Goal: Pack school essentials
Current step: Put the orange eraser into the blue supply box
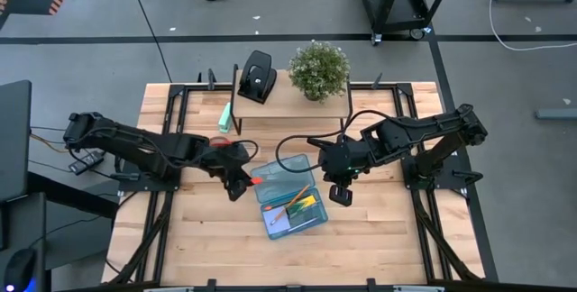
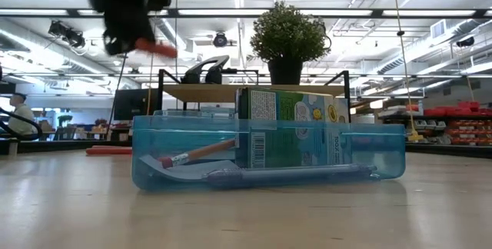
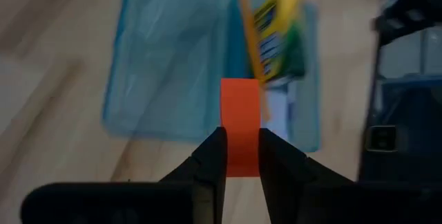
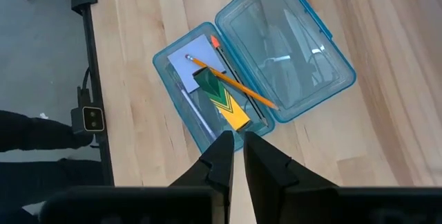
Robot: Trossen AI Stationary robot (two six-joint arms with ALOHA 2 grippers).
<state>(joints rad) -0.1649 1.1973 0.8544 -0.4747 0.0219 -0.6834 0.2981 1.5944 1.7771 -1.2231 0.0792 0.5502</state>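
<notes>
A clear blue case [image 1: 290, 197] lies open on the table. Its base holds the yellow-green crayon box [image 4: 224, 101], an orange pencil [image 4: 231, 82], a grey pencil and the pale blue note pad [image 4: 190, 61]. My left gripper [image 1: 242, 184] hangs above the table at the case's left edge, shut on the small orange piece [image 3: 240, 124]. In the low view the piece [image 2: 156, 48] shows high above the case [image 2: 269, 153]. My right gripper [image 4: 237, 156] hovers at the case's right side, shut and empty. The red-handled scissors [image 1: 219, 142] lie on the table under the left arm. My left gripper pinches the small orange piece between its two fingers [image 3: 210, 156], on the piece's two long sides near its back end [image 3: 240, 162]. The front end sticks out past the fingertips. The piece is lifted clear, above the open case.
A raised wooden shelf at the table's far edge bears a black hole punch [image 1: 257, 76] and a potted plant [image 1: 319, 68]. A mint-green block [image 1: 224, 116] lies beside the shelf. Bare wood shows near the case on the table's near side [image 1: 207, 247].
</notes>
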